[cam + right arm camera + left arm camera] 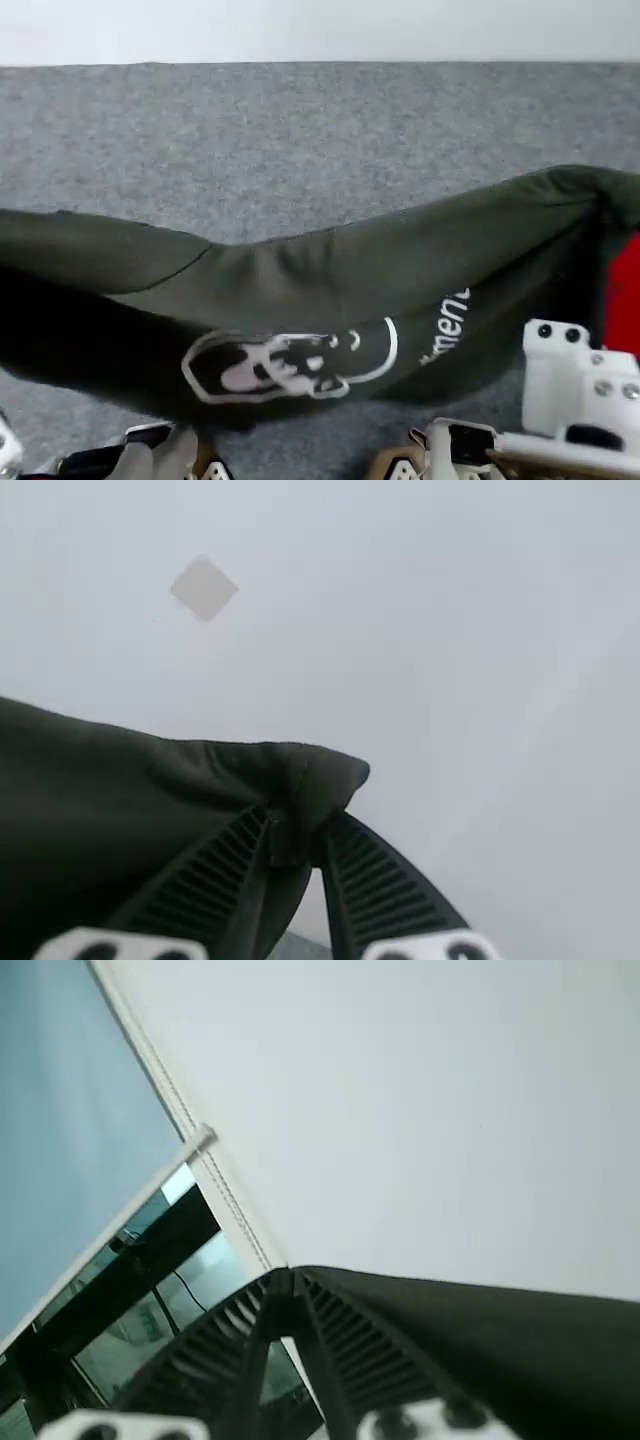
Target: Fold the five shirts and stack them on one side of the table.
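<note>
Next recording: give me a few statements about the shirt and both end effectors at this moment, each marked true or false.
1. The dark green shirt spans the high view across the grey table. True.
2. The right end effector is open. False: it is shut on the shirt's fabric.
3. The left end effector grips the shirt's edge. True.
4. The shirt is plain. False: it bears a white graphic.

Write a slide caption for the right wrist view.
Right hand grips a bunched corner of the dark green shirt, held in the air.
</note>
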